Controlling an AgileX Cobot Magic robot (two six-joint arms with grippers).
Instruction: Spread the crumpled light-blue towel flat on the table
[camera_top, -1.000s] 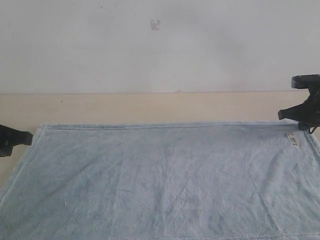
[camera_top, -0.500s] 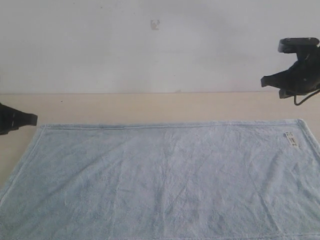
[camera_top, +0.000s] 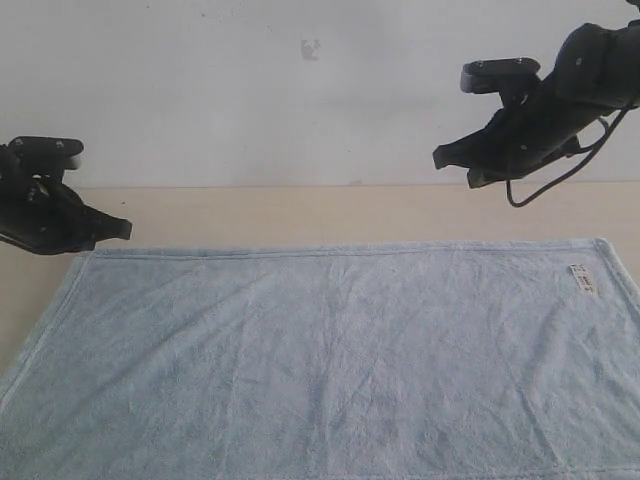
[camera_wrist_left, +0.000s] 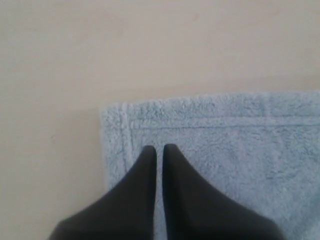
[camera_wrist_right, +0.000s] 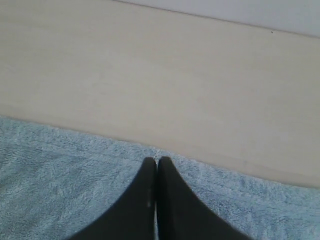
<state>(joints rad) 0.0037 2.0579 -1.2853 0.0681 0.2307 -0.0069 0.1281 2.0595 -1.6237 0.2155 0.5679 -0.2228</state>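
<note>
Your left gripper (camera_top: 124, 228) and right gripper (camera_top: 441, 158) have lifted off the towel (camera_top: 330, 360), both closed, empty; it lies flat on the table (camera_top: 300, 213), so you look done

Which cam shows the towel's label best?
Exterior view: the label sits near the towel's far right corner, in full. Left wrist shows only a hemmed corner, right wrist only an edge strip; neither shows the label.

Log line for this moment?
towel: pale light-blue terry cloth, flat on beige matte table | left gripper: shut, empty, over towel corner | right gripper: shut, empty, aloft
</note>
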